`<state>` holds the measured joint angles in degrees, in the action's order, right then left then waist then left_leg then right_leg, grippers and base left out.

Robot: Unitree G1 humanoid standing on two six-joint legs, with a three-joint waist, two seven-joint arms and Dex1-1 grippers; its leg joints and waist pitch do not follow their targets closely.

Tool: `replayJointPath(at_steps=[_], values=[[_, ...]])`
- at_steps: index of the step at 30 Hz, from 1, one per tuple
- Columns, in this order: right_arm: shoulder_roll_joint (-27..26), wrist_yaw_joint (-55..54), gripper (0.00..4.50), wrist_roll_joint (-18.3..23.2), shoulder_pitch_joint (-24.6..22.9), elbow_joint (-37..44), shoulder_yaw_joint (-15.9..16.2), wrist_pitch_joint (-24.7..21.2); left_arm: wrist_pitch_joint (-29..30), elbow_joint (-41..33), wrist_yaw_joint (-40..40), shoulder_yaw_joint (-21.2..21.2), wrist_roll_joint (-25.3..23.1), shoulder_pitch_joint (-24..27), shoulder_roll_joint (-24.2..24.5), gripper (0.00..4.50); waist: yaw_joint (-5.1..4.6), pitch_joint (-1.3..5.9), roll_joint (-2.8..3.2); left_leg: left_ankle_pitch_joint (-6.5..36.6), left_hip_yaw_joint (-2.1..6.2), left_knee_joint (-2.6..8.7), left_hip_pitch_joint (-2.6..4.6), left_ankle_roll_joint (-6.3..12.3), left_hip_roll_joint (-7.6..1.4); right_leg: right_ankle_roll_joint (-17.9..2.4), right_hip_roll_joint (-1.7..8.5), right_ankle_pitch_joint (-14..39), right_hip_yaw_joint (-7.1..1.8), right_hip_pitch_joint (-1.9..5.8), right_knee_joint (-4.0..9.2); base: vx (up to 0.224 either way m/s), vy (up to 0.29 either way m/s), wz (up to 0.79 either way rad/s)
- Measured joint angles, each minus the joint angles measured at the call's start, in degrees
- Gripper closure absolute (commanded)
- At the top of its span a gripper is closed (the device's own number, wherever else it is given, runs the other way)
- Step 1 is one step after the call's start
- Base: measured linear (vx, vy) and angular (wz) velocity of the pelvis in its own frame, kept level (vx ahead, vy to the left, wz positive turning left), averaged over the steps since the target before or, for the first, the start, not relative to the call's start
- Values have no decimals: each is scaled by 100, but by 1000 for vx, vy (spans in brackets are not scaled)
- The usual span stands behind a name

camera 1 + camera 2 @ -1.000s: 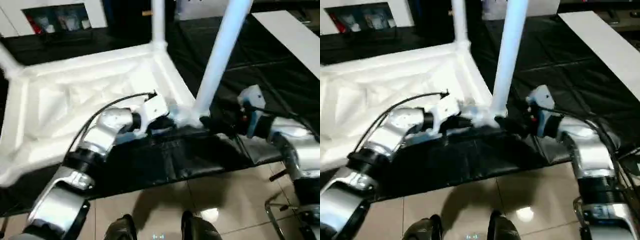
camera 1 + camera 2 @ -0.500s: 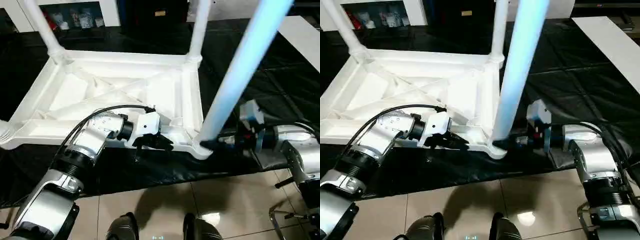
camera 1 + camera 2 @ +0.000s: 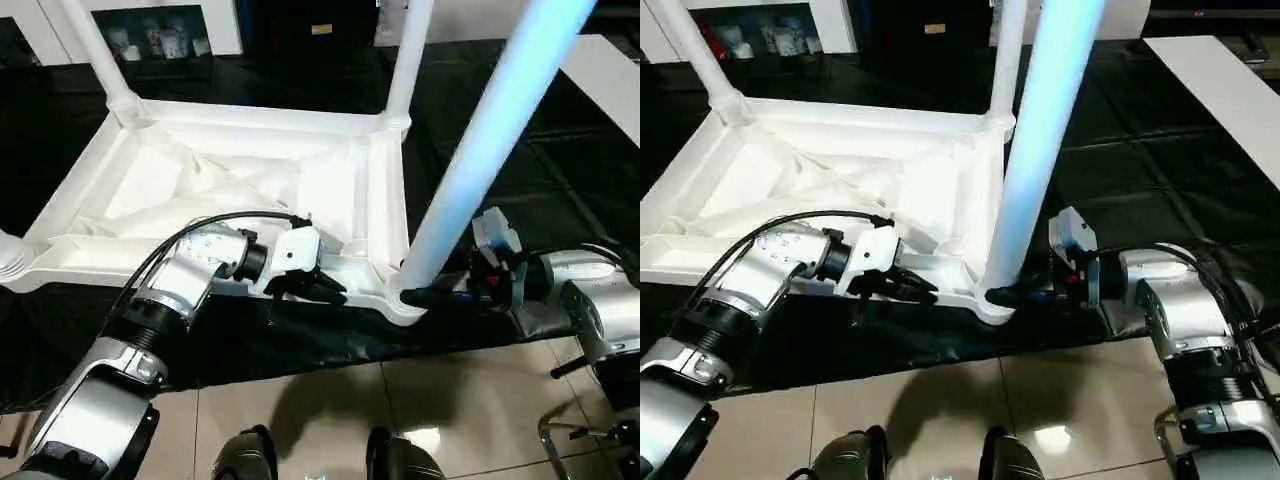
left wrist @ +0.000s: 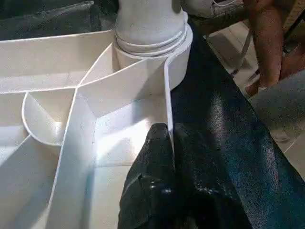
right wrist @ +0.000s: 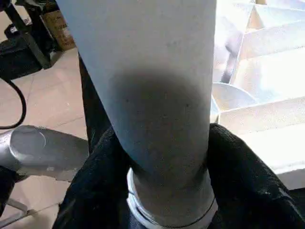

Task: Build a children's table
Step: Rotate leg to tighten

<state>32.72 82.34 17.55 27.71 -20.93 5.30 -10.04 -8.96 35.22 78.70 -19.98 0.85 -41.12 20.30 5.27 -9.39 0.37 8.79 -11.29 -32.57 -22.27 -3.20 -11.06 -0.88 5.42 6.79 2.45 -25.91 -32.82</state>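
The children's table [image 3: 250,190] lay upside down on the black-covered tabletop [image 3: 560,170], ribbed underside up, its near edge at the tabletop's front lip. Three legs stood in corner sockets in the head views: two at the far corners, and the near-right leg [image 3: 480,150] rising tall from the socket closest to the robot. A fourth collar showed at the near-left corner [image 3: 8,262], its tube cut off by the picture edge.

Left gripper [image 3: 325,290]: fingers pressed together, pinching the thin upright rim wall of the table beside the near-right socket; the left wrist view showed the black fingers [image 4: 157,191] closed with the rim's edge between them. Likely steadying the top.

Right gripper [image 3: 425,296]: at the base of the near-right leg, fingers [image 5: 243,191] wrapped either side of the tube just above the threaded collar [image 5: 167,214]. Over the last second its jaws had narrowed from wide open toward the tube; contact looked made or nearly so, though whether the grip was firm could not be told.

The head camera had also shifted, so the table's apparent move counts for nothing.

Judgement: the closing suggests a fresh hold for another turn, tightening this leg. If the fourth leg is seated, the build is near done.
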Motion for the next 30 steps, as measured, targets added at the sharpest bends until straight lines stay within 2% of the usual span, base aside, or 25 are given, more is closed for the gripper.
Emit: replayJointPath(at_steps=[2,6,9,14,16,17,19,22,23,25,30], values=[[-6,-101,247,11,-11,62,-10,-178,132,-5,-63,25,-1,-4,-41,450,-1,0,-1,3,0,-9,4,-4,1,28,1,18,-5,0,-14,0,0,0],[-117,-823,249,19,-148,393,-234,-780,704,-88,-529,168,-74,-20,-217,450,-25,1,1,1,6,-12,18,-7,4,36,1,23,-19,2,-19,0,0,0],[-422,-1788,249,-39,-213,636,-494,-1316,1199,-126,-1162,304,-183,-46,-458,450,-65,-1,-9,0,9,-18,21,-8,4,43,0,27,-19,4,-13,0,0,0],[-1126,-3482,250,-487,12,685,-763,-1650,1974,-103,-2148,473,-309,-183,-868,450,-337,-4,-16,-1,28,-9,19,-9,9,50,-4,32,2,9,66,0,0,0],[-1679,-4519,251,-645,311,514,-959,-1884,2336,15,-2709,611,-381,-331,-1091,450,-407,-5,-16,-3,60,-11,14,-12,20,50,-3,32,30,5,115,0,0,0],[-1755,-4762,251,-662,389,471,-975,-1938,2419,40,-2854,628,-388,-367,-1167,450,-419,-4,-9,-2,87,-7,4,-12,23,50,-3,32,56,9,156,0,0,0],[-1934,-5227,251,-706,583,291,-1013,-1977,2604,64,-3177,677,-400,-421,-1310,450,-437,-3,-8,-2,121,1,-10,-12,21,50,4,32,118,24,236,0,0,0],[-2235,-5795,251,-867,841,-99,-1044,-1751,2727,113,-3578,768,-473,-462,-1445,450,-502,-3,-7,-2,130,3,0,-12,17,46,2,29,135,48,280,0,0,0],[-2374,-6068,196,-933,925,-273,-1057,-1549,2782,118,-3763,791,-508,-483,-1509,450,-516,-3,-8,-2,128,-1,3,-12,18,37,4,24,134,49,280,0,0,0],[-2565,-6334,182,-963,963,-508,-1149,-1168,2857,99,-3952,810,-523,-490,-1601,450,-520,-4,-11,-2,126,0,6,-12,19,26,4,17,131,51,278,0,0,0],[-2655,-6418,145,-971,921,-598,-1208,-809,2932,-13,-4008,772,-527,-480,-1657,450,-483,-4,-10,-1,122,16,12,-12,19,-47,3,-30,129,48,248,0,0,0]])
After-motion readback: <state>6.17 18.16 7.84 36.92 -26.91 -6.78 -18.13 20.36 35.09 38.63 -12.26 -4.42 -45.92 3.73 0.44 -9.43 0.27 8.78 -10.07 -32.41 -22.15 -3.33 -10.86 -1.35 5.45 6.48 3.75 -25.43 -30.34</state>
